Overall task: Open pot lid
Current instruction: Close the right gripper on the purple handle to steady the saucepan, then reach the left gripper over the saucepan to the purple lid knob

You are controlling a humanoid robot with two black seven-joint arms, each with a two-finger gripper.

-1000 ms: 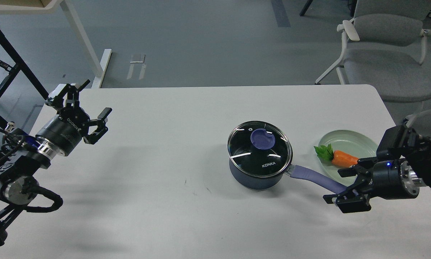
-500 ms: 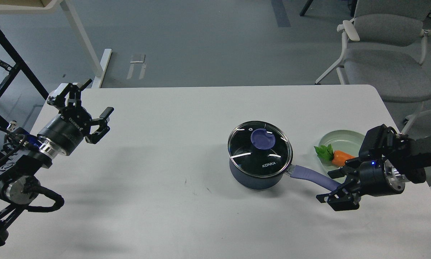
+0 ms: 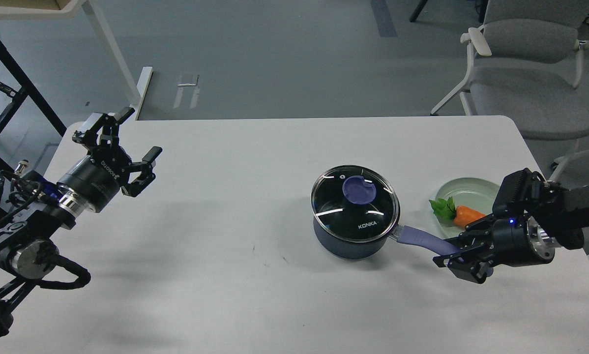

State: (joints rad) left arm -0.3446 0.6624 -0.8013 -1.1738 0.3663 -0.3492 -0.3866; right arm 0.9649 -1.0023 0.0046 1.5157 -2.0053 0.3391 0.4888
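My right pincer: narrowed around the far end of the pot's lavender handle; the fingers sit on either side of it and seem to pinch it.
My left pincer: spread wide, holding nothing, raised over the left far part of the desk, well apart from the pot.
The pot: dark blue, upright on the desk right of centre, its handle running right and nearward.
The pot lid: seated flat on the pot, closing it; purple-blue knob in the middle, white KONKA lettering at its near side.
Pale green plate: right of the pot, just beyond the handle, carrying a toy carrot with green leaves.
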